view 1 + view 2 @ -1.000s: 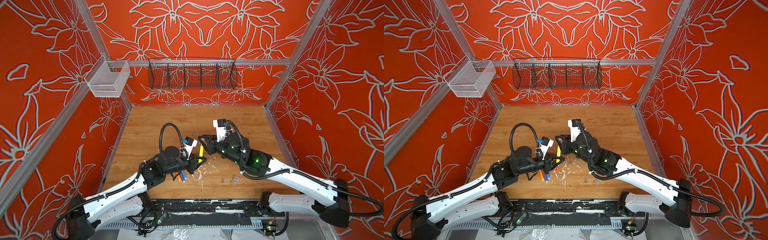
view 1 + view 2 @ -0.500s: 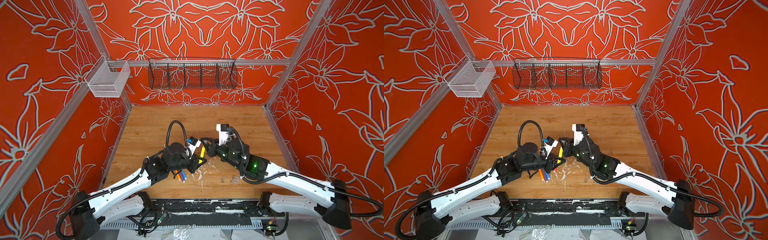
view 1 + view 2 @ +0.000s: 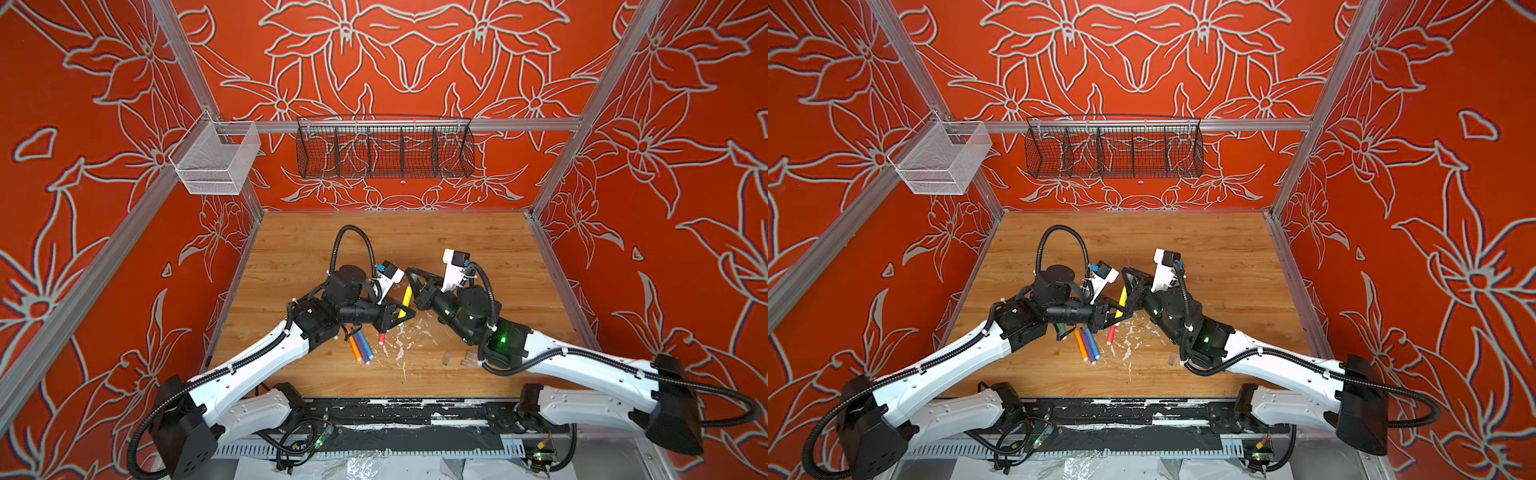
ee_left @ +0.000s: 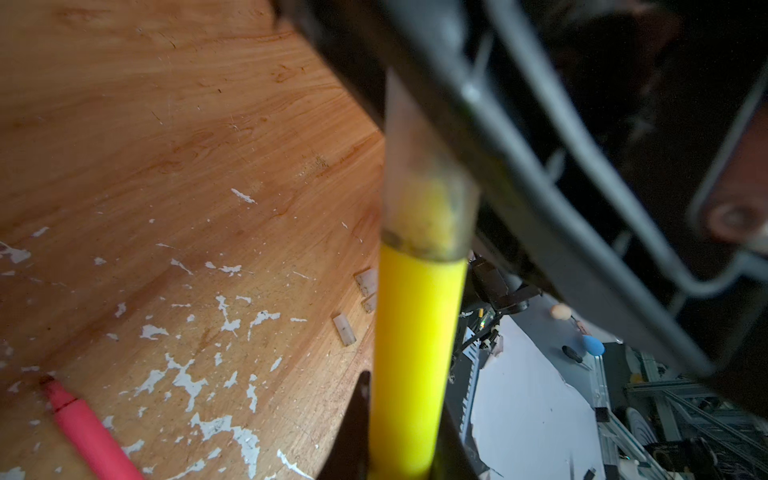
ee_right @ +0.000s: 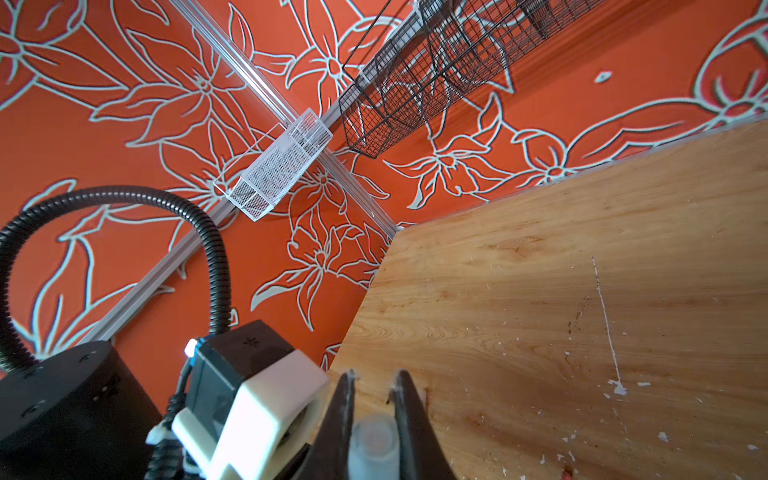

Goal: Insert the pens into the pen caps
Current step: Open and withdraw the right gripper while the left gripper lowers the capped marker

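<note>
**Cap meets yellow pen above the flecked table**

Orange flowered walls enclose the wooden table, which is flecked white near its front. A black wire basket and a white mesh basket hang behind it. Both wrists sit slightly further right than a second ago. The left gripper clamps the yellow pen, whose lower end is hidden by the fingers. The right gripper pinches a clear cap over the pen's tip; how deep it sits is blurred. The orange pen, purple pen, blue pen and pink pen lie by the left wrist. The green pen is mostly hidden. Loose caps lie near the right arm, one of them cut off behind the yellow pen.
</note>
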You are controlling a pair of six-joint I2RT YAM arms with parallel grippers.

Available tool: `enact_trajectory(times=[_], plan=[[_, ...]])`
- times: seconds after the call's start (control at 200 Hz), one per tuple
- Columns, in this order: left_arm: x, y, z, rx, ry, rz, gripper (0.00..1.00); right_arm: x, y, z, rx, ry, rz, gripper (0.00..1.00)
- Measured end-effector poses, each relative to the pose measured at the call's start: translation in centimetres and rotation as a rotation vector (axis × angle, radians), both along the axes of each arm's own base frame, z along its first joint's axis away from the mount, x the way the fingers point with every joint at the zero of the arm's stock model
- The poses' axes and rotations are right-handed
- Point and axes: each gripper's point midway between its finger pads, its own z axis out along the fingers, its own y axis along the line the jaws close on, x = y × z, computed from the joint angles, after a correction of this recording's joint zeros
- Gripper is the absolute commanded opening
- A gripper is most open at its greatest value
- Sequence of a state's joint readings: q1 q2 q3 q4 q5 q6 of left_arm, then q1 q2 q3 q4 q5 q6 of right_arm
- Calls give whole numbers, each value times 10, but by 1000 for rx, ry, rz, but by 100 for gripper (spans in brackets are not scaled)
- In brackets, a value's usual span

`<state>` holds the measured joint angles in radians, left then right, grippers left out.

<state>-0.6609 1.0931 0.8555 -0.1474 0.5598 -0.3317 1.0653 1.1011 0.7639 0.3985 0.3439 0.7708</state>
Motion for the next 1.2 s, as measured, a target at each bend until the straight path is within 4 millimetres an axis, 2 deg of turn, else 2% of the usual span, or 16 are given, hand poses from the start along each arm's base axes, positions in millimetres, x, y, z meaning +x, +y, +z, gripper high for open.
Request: enact_trajectory(times=[0.075, 0.145, 0.185, 0.285, 0.325, 0.39, 0.53, 0.631, 0.701, 0.801, 0.916, 1.151, 1.201], plan=[[2, 2, -2, 16, -18, 9, 0, 1, -2, -1, -11, 7, -15, 0], [3, 2, -4, 40, -48, 12, 0, 1, -6, -2, -39, 18, -34, 23], [4, 2, -6, 56, -70, 27, 0, -2, -8, -3, -68, 26, -39, 31], [43, 19, -3, 96, -157, 277, 0, -29, -12, -23, -218, 62, 37, 45], [48, 23, -10, 114, -167, 341, 0, -32, -22, -28, -259, 78, 36, 48], [41, 21, -34, 161, -143, 379, 0, -26, -48, -33, -306, 98, -16, 55], [21, 19, -111, 330, -12, 392, 0, -18, -101, -35, -371, 120, -147, 61], [15, 17, -143, 426, 56, 405, 0, -20, -122, -39, -415, 130, -193, 63], [13, 11, -154, 473, 88, 412, 0, -20, -133, -48, -447, 145, -223, 64], [16, 3, -158, 503, 115, 437, 0, -17, -148, -68, -508, 181, -268, 65], [19, 3, -168, 533, 139, 469, 0, -17, -161, -90, -564, 220, -293, 66], [18, 10, -211, 678, 189, 503, 0, -15, -173, -104, -583, 250, -324, 67], [18, 11, -216, 700, 193, 507, 4, -14, -175, -107, -588, 257, -328, 67]])
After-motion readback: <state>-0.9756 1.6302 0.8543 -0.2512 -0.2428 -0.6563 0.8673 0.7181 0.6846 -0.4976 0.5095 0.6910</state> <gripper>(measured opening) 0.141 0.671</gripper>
